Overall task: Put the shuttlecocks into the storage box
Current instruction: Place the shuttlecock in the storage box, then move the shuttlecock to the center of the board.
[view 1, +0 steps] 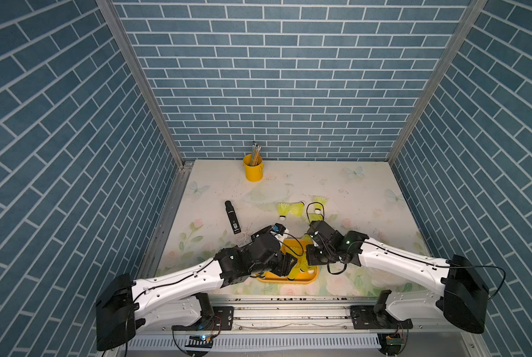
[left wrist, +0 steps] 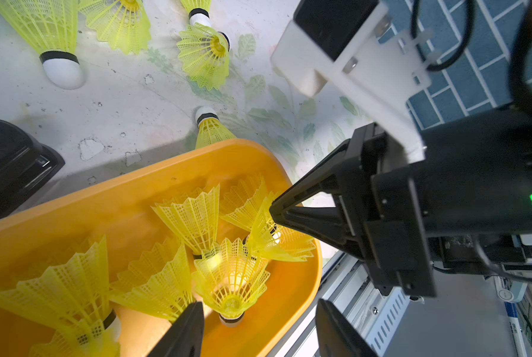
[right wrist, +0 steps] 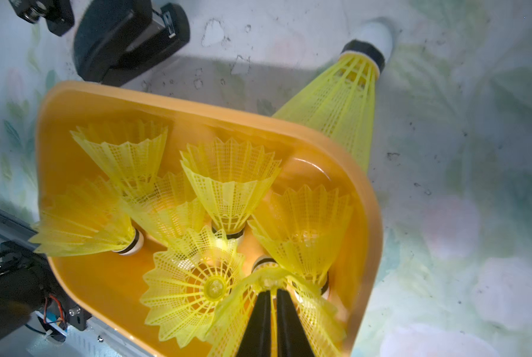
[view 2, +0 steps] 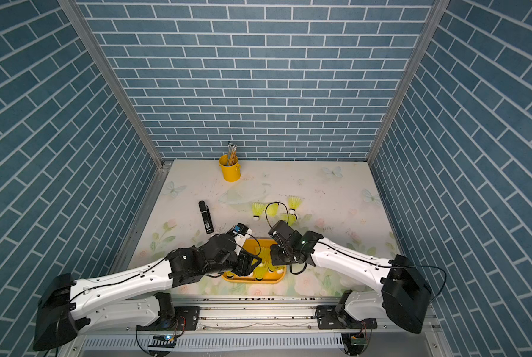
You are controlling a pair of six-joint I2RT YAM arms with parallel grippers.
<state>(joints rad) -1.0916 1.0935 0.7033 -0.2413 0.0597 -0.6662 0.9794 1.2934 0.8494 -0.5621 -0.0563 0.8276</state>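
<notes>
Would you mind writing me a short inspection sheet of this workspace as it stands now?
Surface: floral-print table, speckled with dark marks.
Job's things: storage box near the front edge holds several shuttlecocks; loose shuttlecocks lie on the table behind it.
Clutter: yellow bucket of pencils by the back wall; black tube lying flat.
Grippers: left gripper open over the box; right gripper shut on the skirt of a held shuttlecock over the box.
Cables: black cables loop off both wrists; no snag seen.
Surroundings: blue brick-pattern walls; metal rail in front.
</notes>
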